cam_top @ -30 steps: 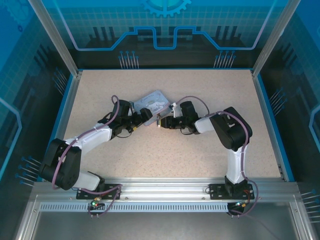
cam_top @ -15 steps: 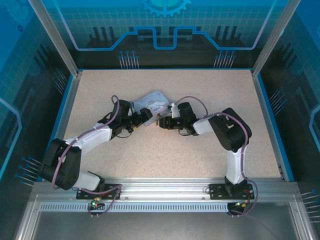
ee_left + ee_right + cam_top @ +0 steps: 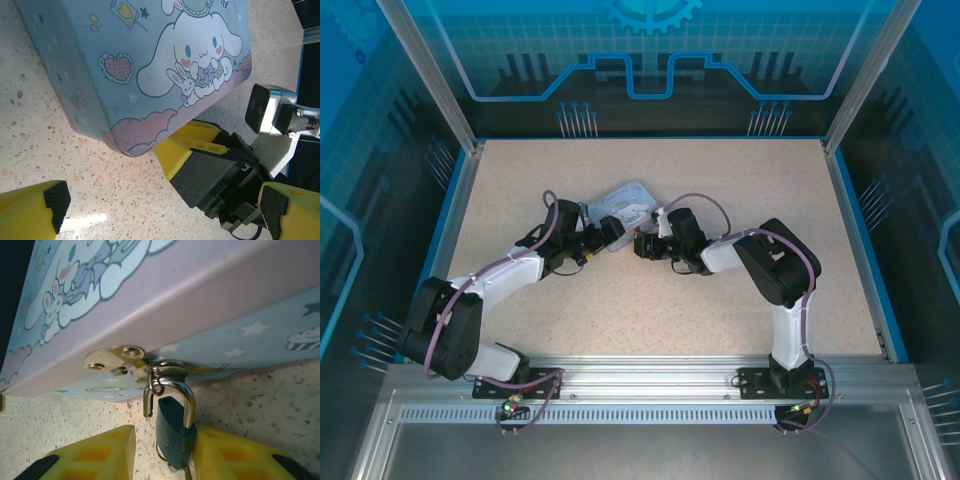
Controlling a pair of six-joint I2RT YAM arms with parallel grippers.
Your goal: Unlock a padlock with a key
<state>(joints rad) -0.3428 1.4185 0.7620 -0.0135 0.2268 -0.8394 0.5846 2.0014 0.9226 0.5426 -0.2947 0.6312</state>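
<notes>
The padlock (image 3: 172,432) is small, with a dark teal body and a bright steel shackle (image 3: 170,390). It hangs from the hasp (image 3: 117,357) on the side wall of the box (image 3: 628,200), a tin printed with cartoon rabbits, hearts and stars. The box lies at about 11 o'clock from the middle of the table (image 3: 740,180). The shackle's leg at 9 o'clock seems to end free beside the body rather than inside it.

The right gripper (image 3: 642,245) brackets the padlock. Its yellow fingers (image 3: 100,455) stand partly apart, one at 8 o'clock and one at 4 o'clock of the body. The 4 o'clock finger touches the body, and a gap shows on the other side. I cannot tell whether the pads pinch anything. The left gripper (image 3: 611,232) is spread wide and holds nothing, at the box's 7 o'clock corner.

Against the frame a second earlier, the right wrist has slid toward 9 o'clock, closer to the box. The left arm and the box lie as they did.

The key (image 3: 186,471) is hard to make out. It shows as a thin grey sliver at the body's 6 o'clock, cut by the frame edge, with a fine ring (image 3: 159,452) at 7 o'clock. From above, the right gripper covers the padlock.
</notes>
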